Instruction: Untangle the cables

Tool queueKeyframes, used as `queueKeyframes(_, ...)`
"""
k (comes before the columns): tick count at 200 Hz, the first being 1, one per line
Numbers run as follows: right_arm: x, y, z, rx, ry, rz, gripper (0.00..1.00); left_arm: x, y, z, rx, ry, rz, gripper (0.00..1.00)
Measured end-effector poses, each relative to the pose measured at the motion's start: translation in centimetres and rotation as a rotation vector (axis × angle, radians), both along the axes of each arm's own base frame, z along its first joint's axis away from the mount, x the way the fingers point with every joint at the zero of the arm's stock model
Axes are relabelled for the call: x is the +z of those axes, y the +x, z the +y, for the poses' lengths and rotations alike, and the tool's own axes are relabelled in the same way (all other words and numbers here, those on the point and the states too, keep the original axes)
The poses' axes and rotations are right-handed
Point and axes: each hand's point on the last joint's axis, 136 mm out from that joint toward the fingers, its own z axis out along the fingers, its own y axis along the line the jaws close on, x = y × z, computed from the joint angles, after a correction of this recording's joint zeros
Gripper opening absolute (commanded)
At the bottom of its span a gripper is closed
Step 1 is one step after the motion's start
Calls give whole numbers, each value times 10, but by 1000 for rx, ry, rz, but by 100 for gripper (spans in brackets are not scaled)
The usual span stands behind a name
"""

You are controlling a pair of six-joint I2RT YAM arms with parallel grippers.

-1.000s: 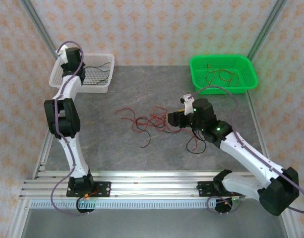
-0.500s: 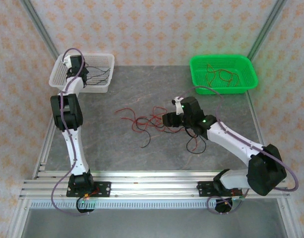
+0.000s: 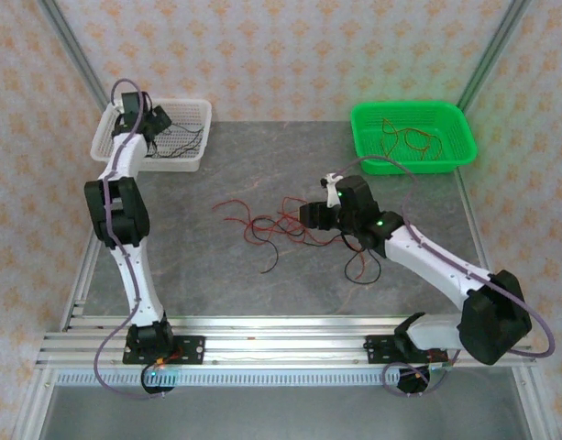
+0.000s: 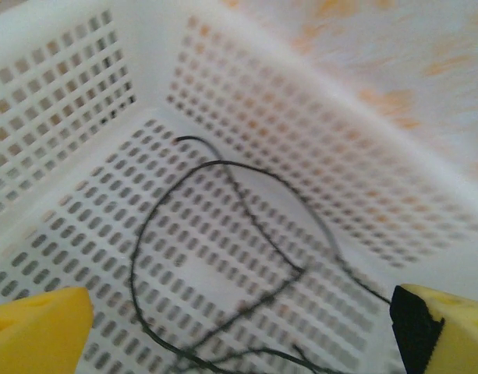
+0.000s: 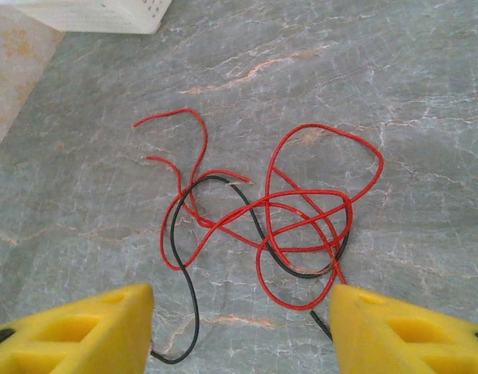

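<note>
The grey table (image 3: 262, 293) carries a white basket (image 3: 196, 161) with black wires (image 4: 215, 163) and a green basket (image 3: 413, 164) with red ones (image 3: 404, 139). The left gripper (image 4: 239, 319) hovers inside the white basket, its jaws wide apart and empty. The right gripper (image 5: 239, 315) hangs low over the tangle of cables (image 5: 285, 226) in the table's middle, its jaws partly open and holding nothing. To do this step well, it should probably choose one strand with a free end, such as the black wire (image 5: 182, 280), grip that alone and pull slowly, so no knot tightens.
</note>
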Motion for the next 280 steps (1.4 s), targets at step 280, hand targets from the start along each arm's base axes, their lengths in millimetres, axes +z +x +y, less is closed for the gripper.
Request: queueKeyframes(280,-97,3,102,-215,42,306,38,149,-264,-135,-286,-100,-532,97)
